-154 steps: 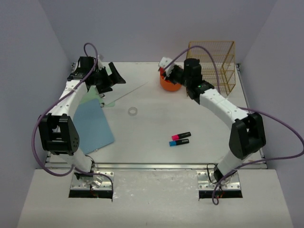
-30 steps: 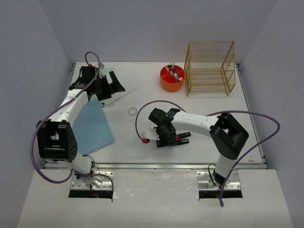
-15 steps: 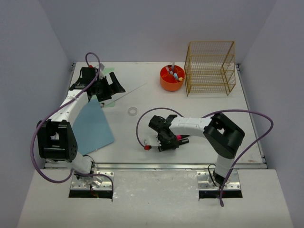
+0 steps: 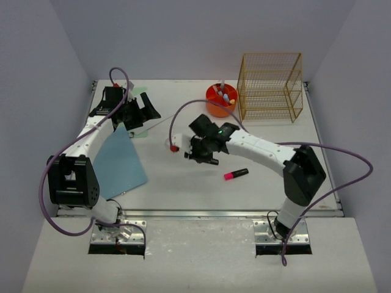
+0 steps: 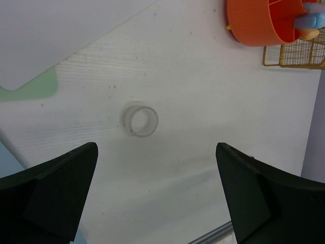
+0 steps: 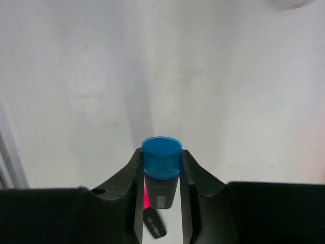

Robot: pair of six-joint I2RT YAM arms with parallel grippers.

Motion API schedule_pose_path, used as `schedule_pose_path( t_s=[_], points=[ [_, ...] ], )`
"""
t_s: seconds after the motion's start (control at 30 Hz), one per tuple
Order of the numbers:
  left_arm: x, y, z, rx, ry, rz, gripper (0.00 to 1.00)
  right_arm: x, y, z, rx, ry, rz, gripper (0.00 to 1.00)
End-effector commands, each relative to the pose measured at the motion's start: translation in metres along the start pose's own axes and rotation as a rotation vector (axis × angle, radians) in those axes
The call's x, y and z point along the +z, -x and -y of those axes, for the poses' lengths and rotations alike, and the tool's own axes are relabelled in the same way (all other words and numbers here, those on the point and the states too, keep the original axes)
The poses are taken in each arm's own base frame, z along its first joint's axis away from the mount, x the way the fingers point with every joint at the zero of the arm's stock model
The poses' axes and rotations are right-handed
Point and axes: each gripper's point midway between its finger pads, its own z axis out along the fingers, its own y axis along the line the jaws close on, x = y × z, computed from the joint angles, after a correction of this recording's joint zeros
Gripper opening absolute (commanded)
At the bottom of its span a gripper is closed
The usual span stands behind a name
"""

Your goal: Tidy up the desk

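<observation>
Right gripper point(image 6: 161, 161) clamped on the blue-capped grey highlighter point(image 6: 161, 152), I now carry it off the flat white desk point(image 4: 183, 183) toward the round orange pen cup point(image 4: 217, 108), leaving the pink-capped highlighter point(image 4: 236, 174) alone, farther from that cup, to fetch next.

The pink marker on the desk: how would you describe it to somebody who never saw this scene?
Find the gold wire rack at the far right corner of the desk. Toward the front edge from it, the pink marker lies flat and alone. Its neighbour, the blue marker, is held in the right gripper.
</observation>
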Motion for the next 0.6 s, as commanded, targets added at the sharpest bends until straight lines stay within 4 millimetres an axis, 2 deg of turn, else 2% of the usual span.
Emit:
schedule_pose_path(
  t_s=[0.0, 0.07, 0.13, 0.23, 0.37, 0.57],
  points=[
    [-0.015, 0.021, 0.014, 0.049, -0.031, 0.112, 1.00, -0.110, 0.079, 0.115, 0.264, -0.331, 0.535, 0.00],
    [-0.015, 0.021, 0.013, 0.049, -0.028, 0.115, 1.00, -0.132, 0.082, 0.142, 0.296, -0.439, 0.615, 0.00],
    [-0.014, 0.021, 0.012, 0.050, -0.024, 0.114, 1.00, -0.159, 0.081, 0.181, 0.322, -0.610, 0.688, 0.00],
    [-0.011, 0.022, 0.012, 0.046, -0.028, 0.110, 1.00, -0.181, 0.076, 0.224, 0.365, -0.743, 0.738, 0.00],
    [-0.010, 0.023, 0.013, 0.042, -0.033, 0.110, 1.00, -0.181, 0.053, 0.272, 0.488, -0.802, 0.736, 0.00],
    [-0.008, 0.025, 0.013, 0.041, -0.036, 0.114, 1.00, -0.162, 0.036, 0.299, 0.479, -0.846, 0.731, 0.00]
  ],
)
